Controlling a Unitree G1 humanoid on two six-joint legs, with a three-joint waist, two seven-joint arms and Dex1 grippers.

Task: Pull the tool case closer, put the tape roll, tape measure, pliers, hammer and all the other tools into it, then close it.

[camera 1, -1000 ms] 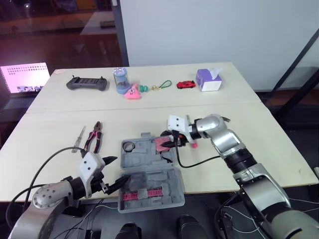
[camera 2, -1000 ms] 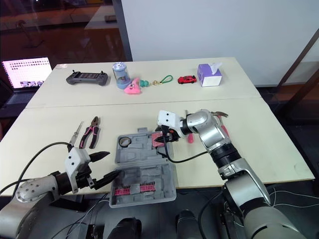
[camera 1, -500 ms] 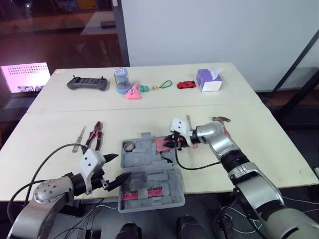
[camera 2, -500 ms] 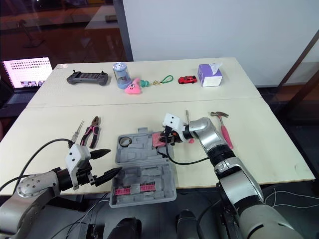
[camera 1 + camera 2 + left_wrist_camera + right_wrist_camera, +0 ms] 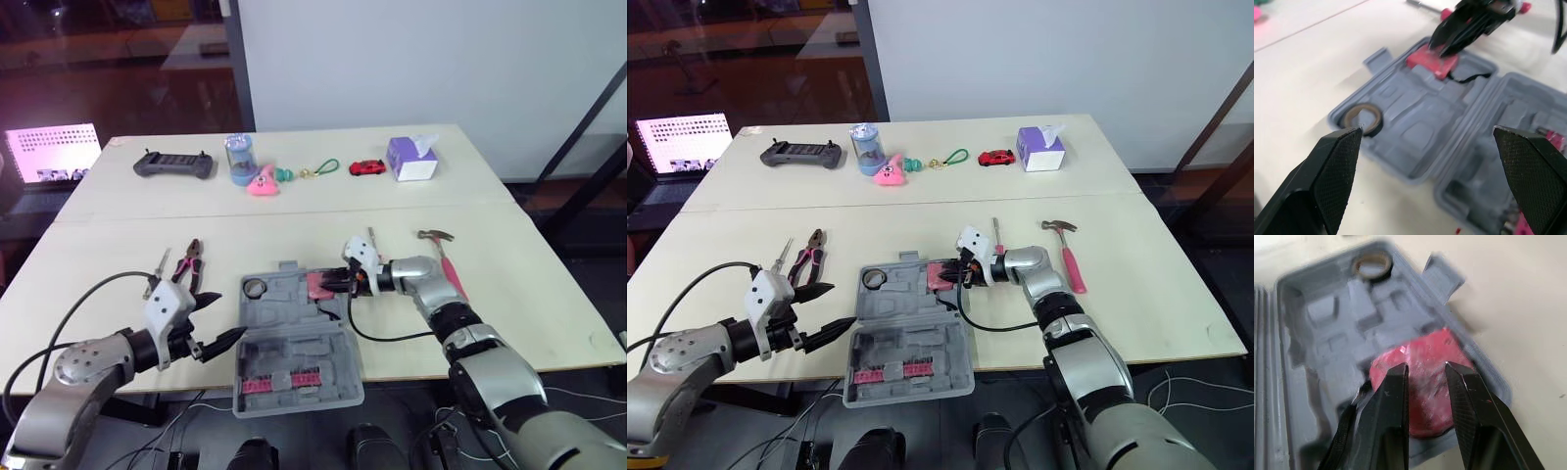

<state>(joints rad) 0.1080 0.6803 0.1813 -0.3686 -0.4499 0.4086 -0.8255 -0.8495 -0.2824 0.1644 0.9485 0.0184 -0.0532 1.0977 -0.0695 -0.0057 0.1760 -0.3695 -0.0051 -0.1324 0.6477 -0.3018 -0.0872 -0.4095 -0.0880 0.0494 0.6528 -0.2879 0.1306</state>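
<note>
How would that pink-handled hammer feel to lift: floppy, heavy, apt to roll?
The hammer is probably stiff. Its dark metal head likely makes it top-heavy, so it may tilt if gripped by the handle's end. Lying flat, its crosswise head should keep it from rolling.

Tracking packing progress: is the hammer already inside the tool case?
No, the hammer lies on the table, to the right of the open tool case.

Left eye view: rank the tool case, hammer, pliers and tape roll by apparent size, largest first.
1. tool case, lying open, by far the largest.
2. hammer, a little longer than the pliers.
3. pliers, close to the hammer, so this placing is unsure.
4. tape roll, clearly the smallest.
</note>
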